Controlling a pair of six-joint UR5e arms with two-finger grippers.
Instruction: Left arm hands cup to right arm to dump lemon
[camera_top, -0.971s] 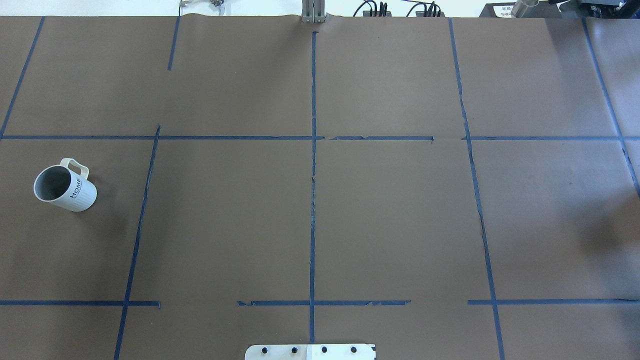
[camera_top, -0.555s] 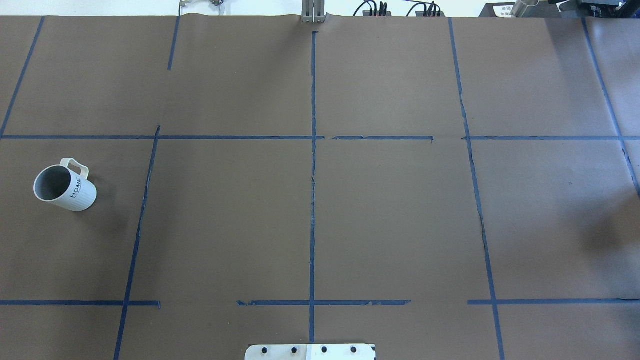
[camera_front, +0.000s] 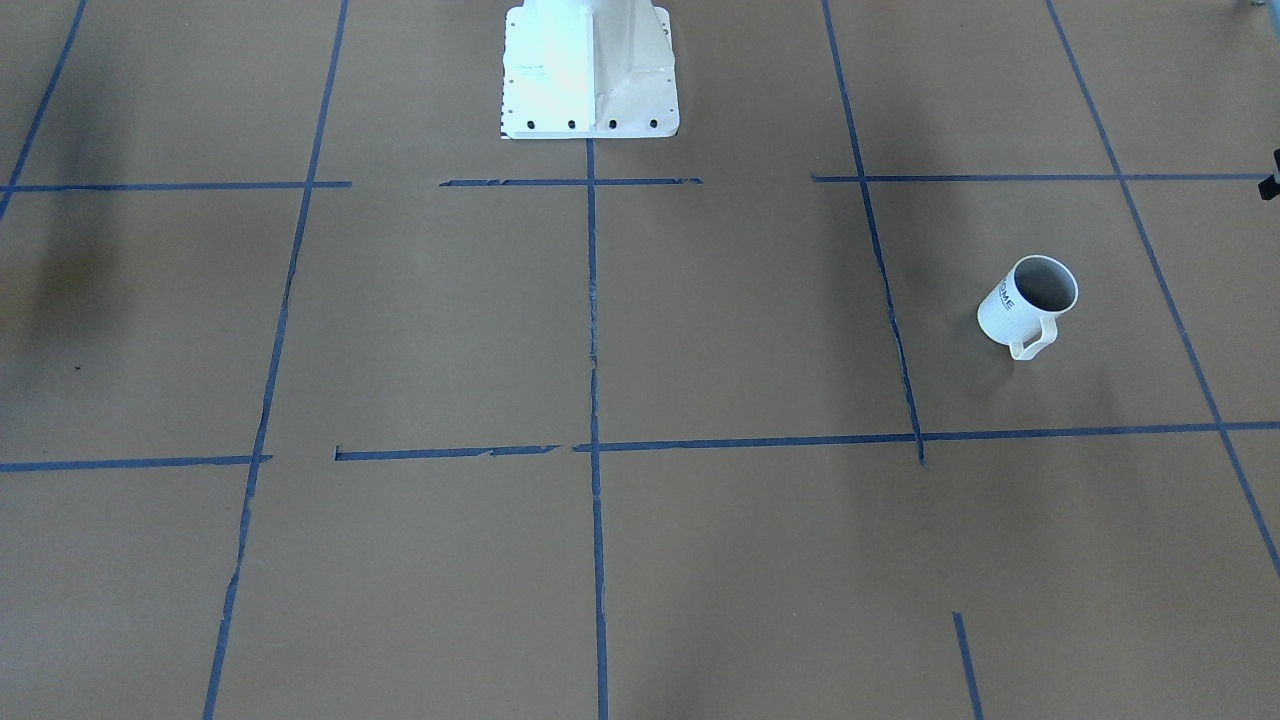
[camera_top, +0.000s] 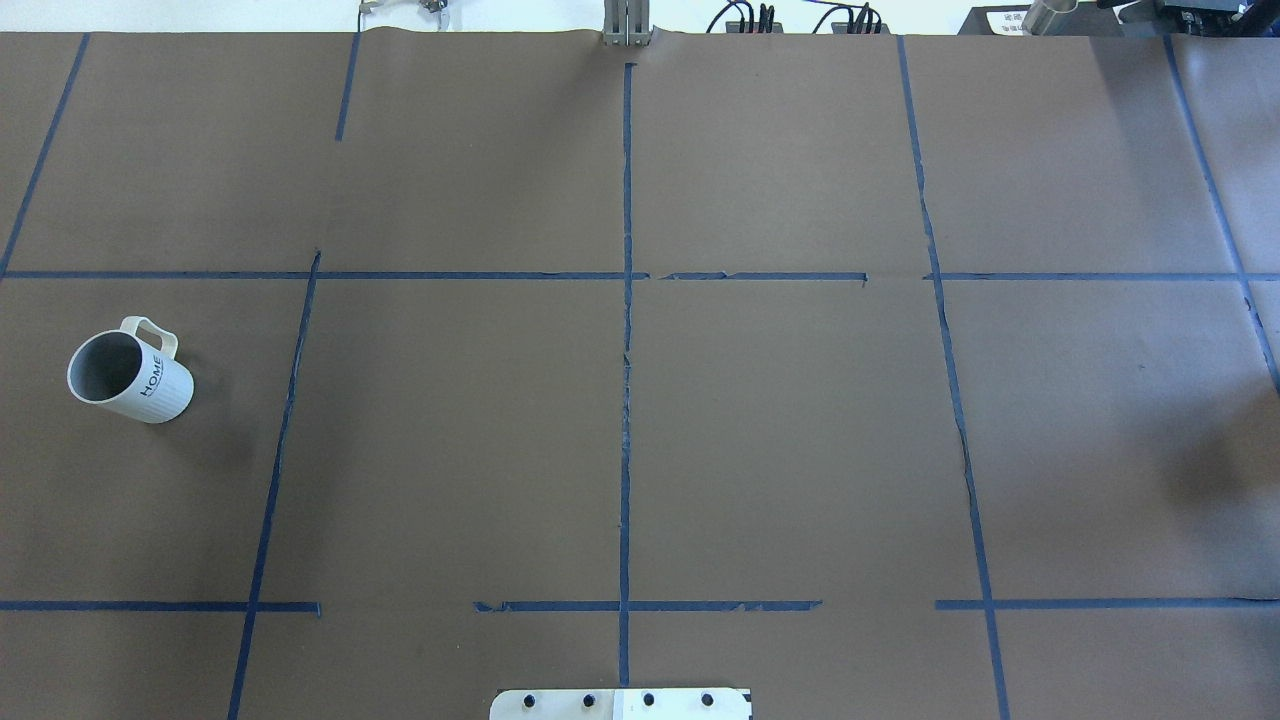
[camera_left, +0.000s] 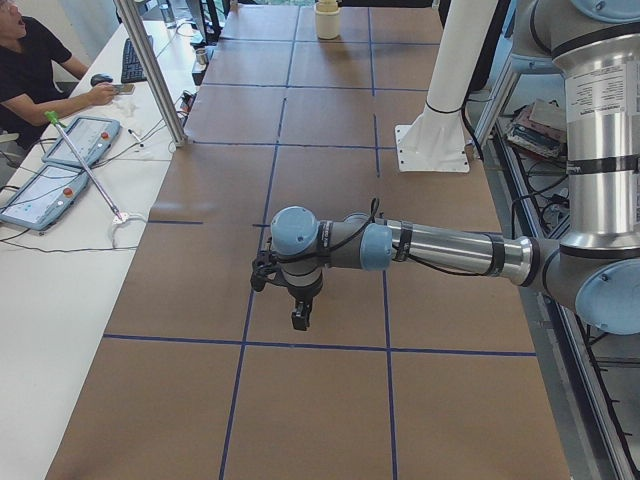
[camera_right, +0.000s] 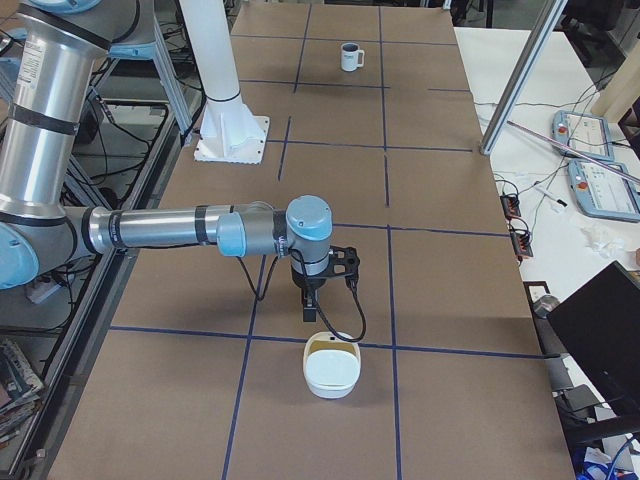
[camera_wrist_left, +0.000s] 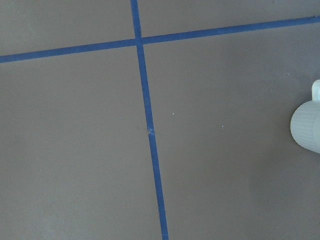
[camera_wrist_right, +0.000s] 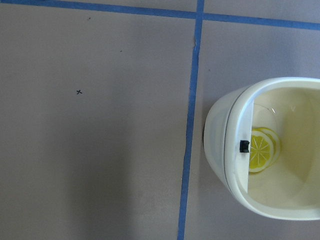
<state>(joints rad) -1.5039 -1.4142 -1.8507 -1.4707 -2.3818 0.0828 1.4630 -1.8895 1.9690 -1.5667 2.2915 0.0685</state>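
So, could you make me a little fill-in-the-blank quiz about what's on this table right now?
1. The white mug has the black word ____ printed on its side.
2. The lemon slice lies inside a cream ____, not in the mug.
3. The brown table is divided into squares by lines of ____ tape.
4. The mug's inside is coloured ____.

Missing words: HOME; bowl; blue; grey.

table (camera_top: 780, 420): brown cover, blue tape grid (camera_top: 626, 400) | cup (camera_top: 130, 375) upright | cream bowl (camera_right: 332, 372) | white base plate (camera_front: 590, 70)
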